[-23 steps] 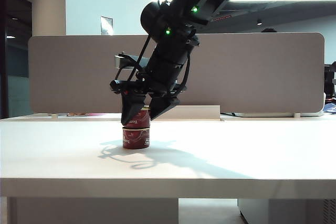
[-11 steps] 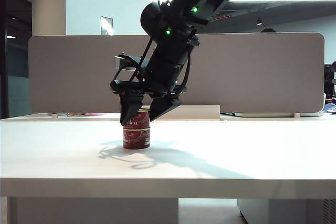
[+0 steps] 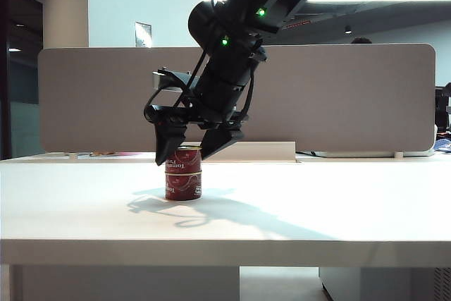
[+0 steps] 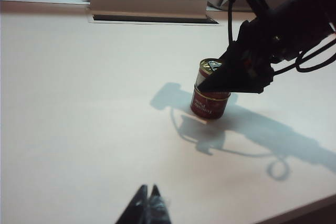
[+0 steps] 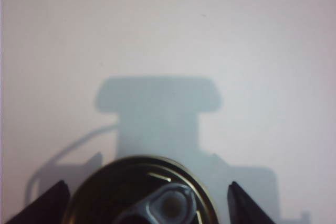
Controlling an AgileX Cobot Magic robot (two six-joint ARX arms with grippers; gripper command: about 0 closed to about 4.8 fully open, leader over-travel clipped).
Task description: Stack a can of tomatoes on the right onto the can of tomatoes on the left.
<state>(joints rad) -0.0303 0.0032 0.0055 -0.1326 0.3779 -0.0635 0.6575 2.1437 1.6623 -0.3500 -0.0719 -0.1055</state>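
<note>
Two tomato cans now one stack on desk (image 3: 317, 202): upper can (image 3: 184, 159) sits square on lower can (image 3: 183, 185), left of desk middle. Stacking looks done. Right gripper (image 3: 189, 153) straddles upper can, jaws spread wide, tips clear of can sides in right wrist view; nothing held. Left gripper (image 4: 148, 205) low over desk, well apart from stack, tips together, empty. Left to do, by my reading: right arm lifts clear without nudging stack.

Exterior camera level, facing stacked cans (image 3: 183, 173), left wrist looking from afar, right wrist directly above them
</note>
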